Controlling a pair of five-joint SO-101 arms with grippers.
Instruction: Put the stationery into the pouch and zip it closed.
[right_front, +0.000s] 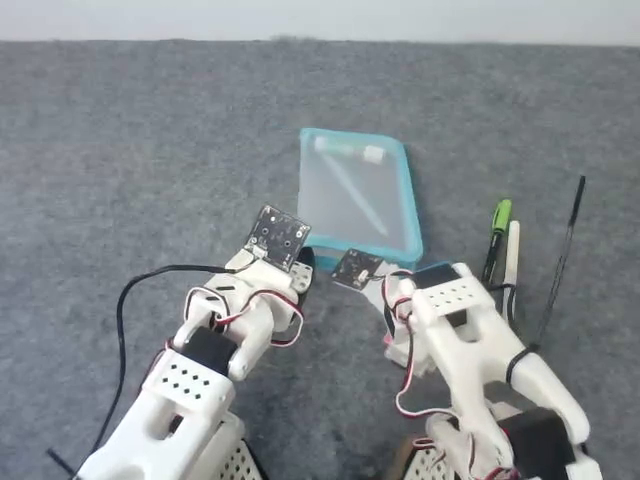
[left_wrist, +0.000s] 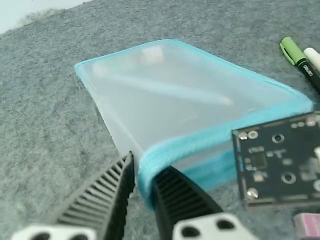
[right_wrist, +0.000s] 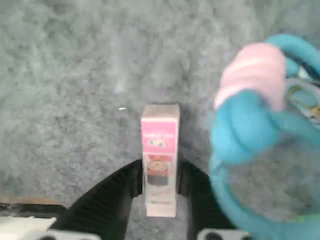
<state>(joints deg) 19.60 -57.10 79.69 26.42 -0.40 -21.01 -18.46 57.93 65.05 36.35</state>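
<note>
Right beside the right gripper (right_wrist: 159, 171), the pouch (right_wrist: 250, 135) is a blur, its pink part unreadable. Past the left gripper (left_wrist: 144, 171), the eraser box (left_wrist: 306, 223) and pens (left_wrist: 293, 53) are cut off by the edge.

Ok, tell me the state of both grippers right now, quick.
Left gripper: shut on the pouch, pinching its blue edge at a corner.
Right gripper: closing on a small pink box.

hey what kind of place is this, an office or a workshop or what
Probably a robot test bench: a grey felt-like mat, the left claw pinching a blue-edged pouch, the right claw closing on a small pink box, pens laid out beside.
</note>
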